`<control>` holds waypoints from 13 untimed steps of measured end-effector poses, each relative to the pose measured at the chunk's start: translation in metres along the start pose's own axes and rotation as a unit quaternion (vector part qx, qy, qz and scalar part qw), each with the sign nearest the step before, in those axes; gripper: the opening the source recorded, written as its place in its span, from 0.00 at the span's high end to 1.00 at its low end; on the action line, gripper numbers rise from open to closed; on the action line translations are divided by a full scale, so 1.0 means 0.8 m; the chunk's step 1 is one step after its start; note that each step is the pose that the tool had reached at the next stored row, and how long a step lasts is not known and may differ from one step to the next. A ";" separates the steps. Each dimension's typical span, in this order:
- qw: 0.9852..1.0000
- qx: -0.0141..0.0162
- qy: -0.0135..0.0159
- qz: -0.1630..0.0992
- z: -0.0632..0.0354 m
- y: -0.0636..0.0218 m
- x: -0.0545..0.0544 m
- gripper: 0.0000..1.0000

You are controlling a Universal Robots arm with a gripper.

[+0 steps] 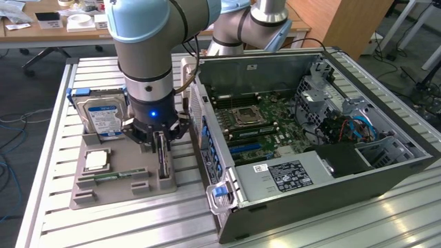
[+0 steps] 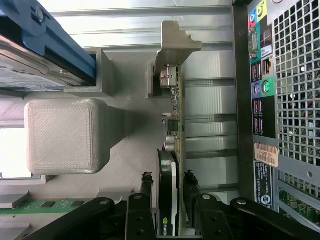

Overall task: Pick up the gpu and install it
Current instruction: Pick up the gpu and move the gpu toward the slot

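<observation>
Straddling the thin dark fan-faced gpu (image 1: 162, 165) (image 2: 175, 115), the black two-fingered gripper (image 1: 160, 142) (image 2: 168, 177) looks closed on it. The card stands on edge in a grey plastic holder (image 1: 117, 186), at nine o'clock from the open black computer case (image 1: 386, 170). A good grasp likely needs square, centred fingers.

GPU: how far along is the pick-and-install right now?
Done: gripper positioned over the gpu, jaws closed on either side of it. In hand: the gpu; the card stands on edge in the grey holder. Left: the lift and seating it in the open computer case.
</observation>
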State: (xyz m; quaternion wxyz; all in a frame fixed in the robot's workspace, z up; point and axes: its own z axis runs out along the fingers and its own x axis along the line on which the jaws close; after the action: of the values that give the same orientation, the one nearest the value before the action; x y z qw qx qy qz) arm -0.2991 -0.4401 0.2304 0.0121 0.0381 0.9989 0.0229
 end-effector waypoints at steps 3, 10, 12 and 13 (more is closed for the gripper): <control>1.000 0.000 0.000 0.000 0.000 0.000 0.000 0.61; 1.000 0.000 0.000 0.000 0.000 0.000 0.000 0.73; 1.000 0.000 0.000 0.000 0.000 0.000 0.000 0.73; 1.000 0.000 0.000 0.000 0.000 0.000 0.000 0.73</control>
State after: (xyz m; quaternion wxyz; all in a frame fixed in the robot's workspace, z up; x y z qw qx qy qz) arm -0.2991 -0.4401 0.2304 0.0121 0.0381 0.9989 0.0229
